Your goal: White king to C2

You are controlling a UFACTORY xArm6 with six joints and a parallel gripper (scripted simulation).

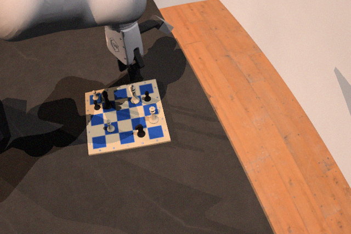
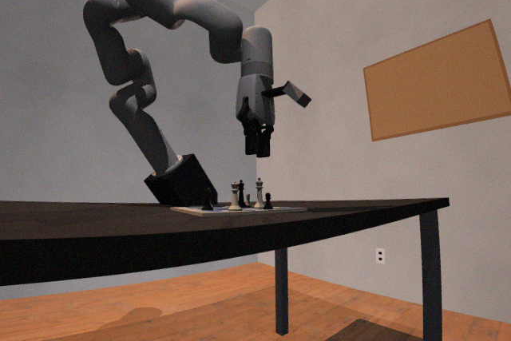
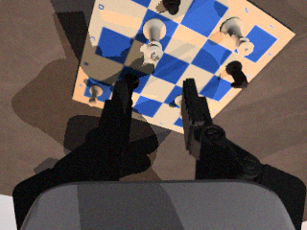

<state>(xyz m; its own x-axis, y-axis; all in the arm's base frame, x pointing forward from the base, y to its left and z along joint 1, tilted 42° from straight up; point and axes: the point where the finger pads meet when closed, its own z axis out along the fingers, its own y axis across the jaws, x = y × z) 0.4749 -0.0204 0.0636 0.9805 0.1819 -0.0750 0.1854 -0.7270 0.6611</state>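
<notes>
The gripper [image 2: 257, 151] hangs well above the board [image 1: 93, 149], its 2 fingers partly spread with nothing between them. The king [image 1: 134, 93] stands upright below and slightly off from it, toward the board's centre, in the second row from the board's top edge in the top view. Its long axis is vertical, so I judge the coming move is a small sideways shift, then a straight descent over its crown.

Our arm [image 2: 181, 7] bends up high and over, then points straight down. Our gripper [image 2: 256, 151] hangs in the air with its black fingers partly apart, holding nothing.
</notes>
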